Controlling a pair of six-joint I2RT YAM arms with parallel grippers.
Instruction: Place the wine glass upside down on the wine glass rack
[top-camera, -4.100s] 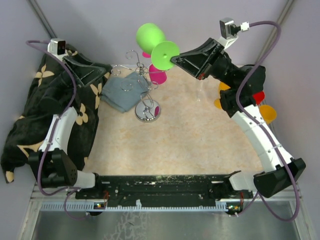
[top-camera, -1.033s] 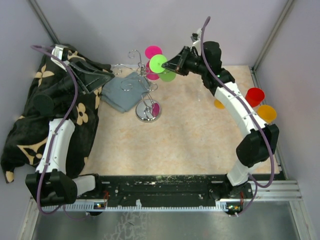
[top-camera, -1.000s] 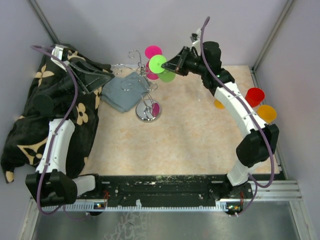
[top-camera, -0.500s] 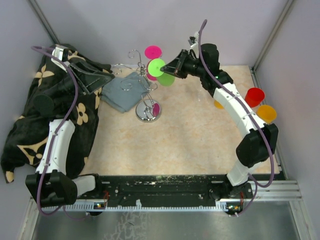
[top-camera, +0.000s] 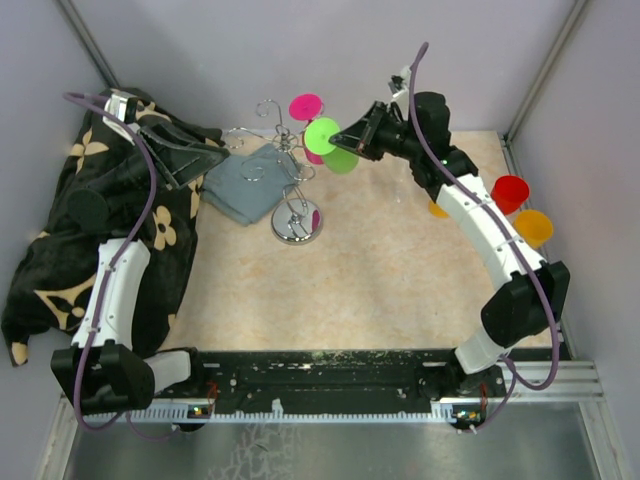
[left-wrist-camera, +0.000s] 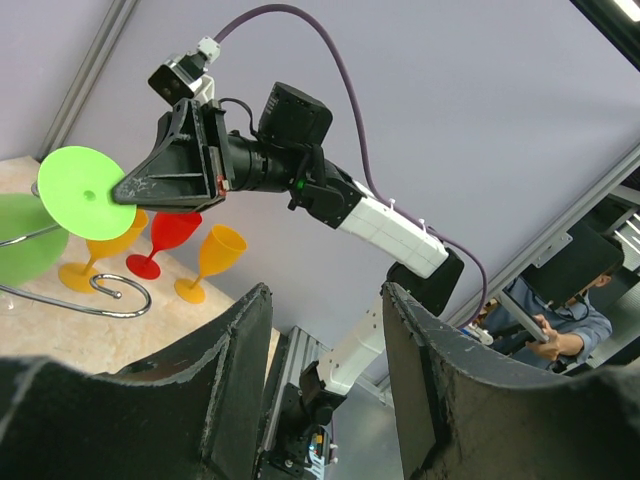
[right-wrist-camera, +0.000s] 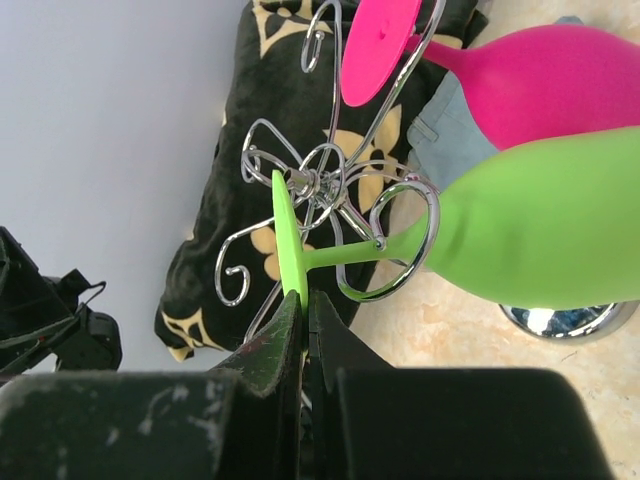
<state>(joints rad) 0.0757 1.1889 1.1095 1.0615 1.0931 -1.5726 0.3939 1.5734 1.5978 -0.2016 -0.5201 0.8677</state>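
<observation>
My right gripper (right-wrist-camera: 303, 297) is shut on the rim of the green wine glass's foot (right-wrist-camera: 288, 240). The green wine glass (top-camera: 322, 135) is tipped with its bowl (right-wrist-camera: 540, 220) away from me, and its stem crosses the ring of one loop arm of the wine glass rack (right-wrist-camera: 325, 185). The silver wire rack (top-camera: 296, 228) stands at the back of the table, left of the right gripper (top-camera: 347, 137). A pink glass (top-camera: 305, 105) hangs on it. My left gripper (left-wrist-camera: 325, 300) is open and empty, held up over the dark cloth at the rack's left (top-camera: 215, 150).
A dark flowered cloth (top-camera: 60, 230) covers the left side. A grey cloth (top-camera: 245, 185) lies under the rack's left arms. A red glass (top-camera: 510, 190) and two orange glasses (top-camera: 535, 227) stand upright at the right edge. Walls close the back and sides.
The right arm has brought the green glass down from high above the table to the rack, and in the last second it shifted slightly right. The left arm has lowered and turned slightly.
</observation>
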